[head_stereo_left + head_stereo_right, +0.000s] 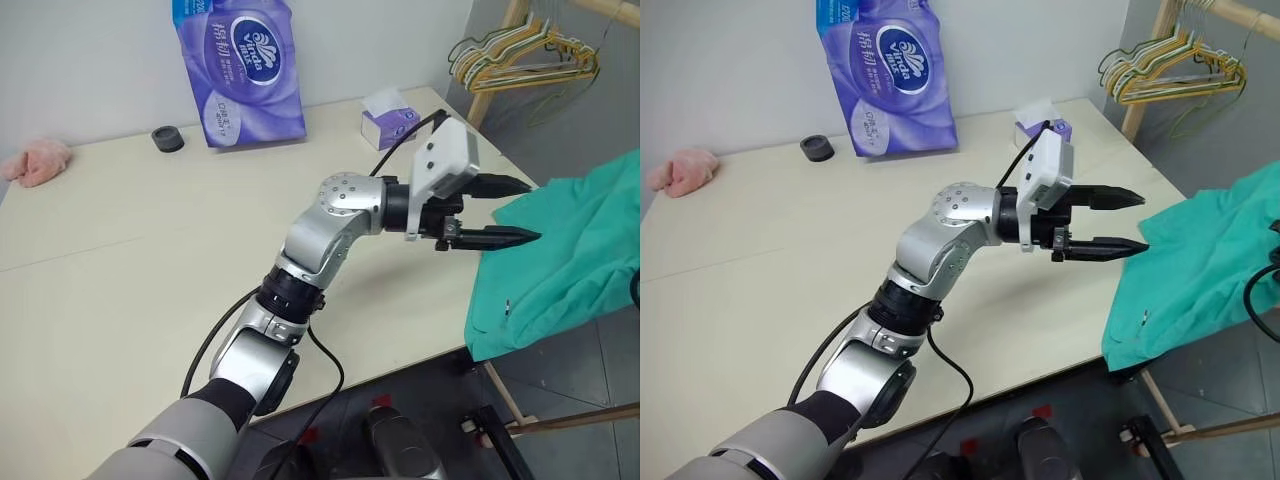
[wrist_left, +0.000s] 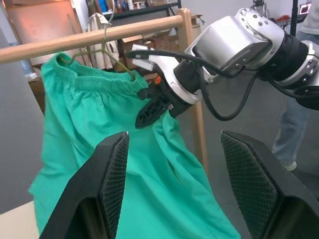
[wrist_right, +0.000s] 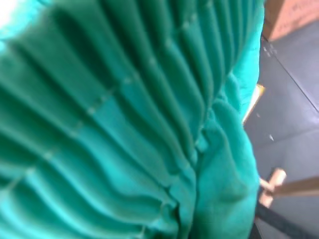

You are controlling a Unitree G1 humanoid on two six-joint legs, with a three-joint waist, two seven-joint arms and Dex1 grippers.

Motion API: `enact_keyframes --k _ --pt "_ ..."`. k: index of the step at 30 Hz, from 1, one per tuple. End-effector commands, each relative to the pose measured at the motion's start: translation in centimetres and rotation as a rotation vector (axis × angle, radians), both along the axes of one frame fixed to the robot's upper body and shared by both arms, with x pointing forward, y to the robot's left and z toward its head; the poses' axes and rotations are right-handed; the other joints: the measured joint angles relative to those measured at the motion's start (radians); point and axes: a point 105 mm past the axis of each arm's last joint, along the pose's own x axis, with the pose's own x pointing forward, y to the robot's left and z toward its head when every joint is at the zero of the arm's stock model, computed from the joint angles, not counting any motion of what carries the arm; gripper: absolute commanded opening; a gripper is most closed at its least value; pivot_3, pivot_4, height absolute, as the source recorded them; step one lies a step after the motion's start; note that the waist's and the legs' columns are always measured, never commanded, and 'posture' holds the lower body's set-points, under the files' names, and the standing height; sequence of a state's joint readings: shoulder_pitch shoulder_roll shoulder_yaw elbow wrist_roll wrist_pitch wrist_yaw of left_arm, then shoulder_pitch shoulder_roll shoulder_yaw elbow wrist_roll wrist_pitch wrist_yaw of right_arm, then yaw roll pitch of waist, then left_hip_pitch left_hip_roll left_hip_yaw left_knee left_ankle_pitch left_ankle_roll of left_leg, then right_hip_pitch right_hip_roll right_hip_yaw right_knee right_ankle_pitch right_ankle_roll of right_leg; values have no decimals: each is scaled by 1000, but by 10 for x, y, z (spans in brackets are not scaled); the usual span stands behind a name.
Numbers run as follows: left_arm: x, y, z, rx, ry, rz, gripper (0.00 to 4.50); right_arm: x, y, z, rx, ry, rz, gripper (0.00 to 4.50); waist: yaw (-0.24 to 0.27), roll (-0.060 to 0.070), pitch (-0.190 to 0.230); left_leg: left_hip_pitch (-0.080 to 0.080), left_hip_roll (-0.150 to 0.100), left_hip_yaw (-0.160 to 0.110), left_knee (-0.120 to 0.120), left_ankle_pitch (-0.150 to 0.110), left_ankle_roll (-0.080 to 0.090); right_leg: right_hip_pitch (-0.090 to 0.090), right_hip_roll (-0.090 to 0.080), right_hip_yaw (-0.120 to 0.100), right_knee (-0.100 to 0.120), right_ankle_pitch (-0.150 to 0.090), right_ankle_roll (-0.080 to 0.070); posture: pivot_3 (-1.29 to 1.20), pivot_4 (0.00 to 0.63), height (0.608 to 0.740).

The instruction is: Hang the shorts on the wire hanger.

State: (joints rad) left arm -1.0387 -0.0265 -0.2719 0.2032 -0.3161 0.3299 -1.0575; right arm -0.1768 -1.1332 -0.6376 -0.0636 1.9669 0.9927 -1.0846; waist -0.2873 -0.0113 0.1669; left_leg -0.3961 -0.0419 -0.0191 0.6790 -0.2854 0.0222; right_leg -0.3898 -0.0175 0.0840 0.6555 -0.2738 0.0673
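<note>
On the desk (image 1: 120, 230): a purple tissue pack (image 1: 240, 65) at twelve o'clock, a tissue box (image 1: 385, 120) at one, a black ring (image 1: 167, 139) and a pink cloth (image 1: 38, 162) at ten. Hangers (image 1: 525, 55) bunch at two.

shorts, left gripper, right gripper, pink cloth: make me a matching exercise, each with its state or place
Things:
1. shorts
2. left gripper
3. right gripper
4. pink cloth

States or places:
A. shut on the waistband
B. far left corner of the table
C. open, empty, beside the fabric
D. on a hanger on the wooden rail

Pairs: 1-D, 2-C, 3-A, 4-B
</note>
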Motion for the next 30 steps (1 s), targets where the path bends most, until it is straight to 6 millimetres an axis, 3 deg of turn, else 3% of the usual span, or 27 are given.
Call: enact_keyframes --k 1,12,20,30 --pt "-6 -14 18 -36 -46 -16 3087 -6 -16 22 -16 -34 -25 0 8 2 3 0 0 2 0 -1 1 0 0 2 -1 0 1 -391 192 740" --pt "-4 -36 46 -86 -101 -29 3087 -15 -68 19 -69 61 -89 0 15 5 5 1 0 22 0 -7 12 0 -1 16 -13 5 12 -369 193 740" --pt "-4 -51 64 -111 -137 -53 3087 -14 -86 15 -36 90 -76 0 14 7 8 3 0 24 -1 -8 13 0 -1 18 -13 5 13 -361 196 740" --pt "-12 -67 71 -122 -139 -105 3087 -19 -97 8 -29 155 -32 0 12 11 15 4 0 24 -2 -8 13 -1 -1 19 -13 4 14 -366 197 740"
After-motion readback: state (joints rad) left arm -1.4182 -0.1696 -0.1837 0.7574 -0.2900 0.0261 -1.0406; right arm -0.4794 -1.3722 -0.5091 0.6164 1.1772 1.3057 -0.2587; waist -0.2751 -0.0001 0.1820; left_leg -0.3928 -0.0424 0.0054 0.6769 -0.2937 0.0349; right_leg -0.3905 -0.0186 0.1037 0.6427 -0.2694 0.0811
